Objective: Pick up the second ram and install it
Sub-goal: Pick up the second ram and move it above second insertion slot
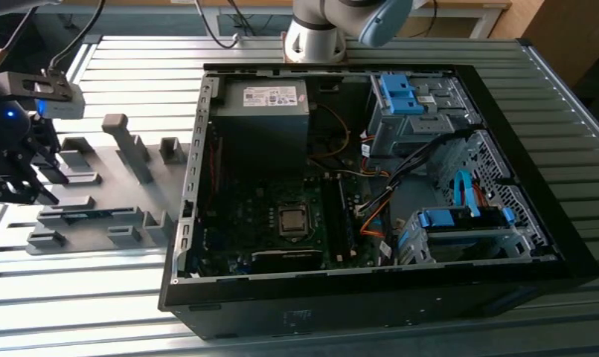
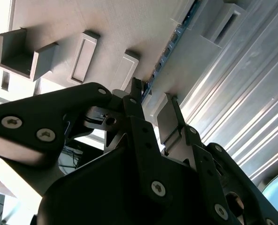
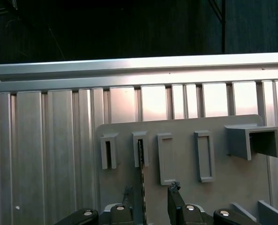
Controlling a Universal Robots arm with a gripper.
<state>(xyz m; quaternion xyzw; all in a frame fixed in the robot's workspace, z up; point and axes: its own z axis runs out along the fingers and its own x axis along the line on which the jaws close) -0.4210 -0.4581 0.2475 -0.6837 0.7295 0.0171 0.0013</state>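
Note:
The second ram (image 3: 141,180) is a thin dark board standing on edge in the slotted blocks of the grey holder plate (image 3: 223,178). In the second wrist view the second ram (image 2: 169,44) runs as a dark blue-green strip toward the fingers. My gripper (image 3: 150,190) is open, with the ram between its two fingertips and closer to one of them; in the second wrist view the gripper (image 2: 154,96) shows a gap beside the board. In the exterior view the gripper (image 1: 21,182) hangs over the holder plate (image 1: 130,201) at the far left, above the ram (image 1: 85,216).
An open black computer case (image 1: 537,245) lies on the exterior view's right, with the motherboard (image 1: 279,223) and its long black slots (image 1: 344,216) inside. Upright grey blocks (image 1: 130,145) rise from the holder plate. The arm's base (image 1: 314,37) stands behind the case on the slatted metal table (image 1: 71,297).

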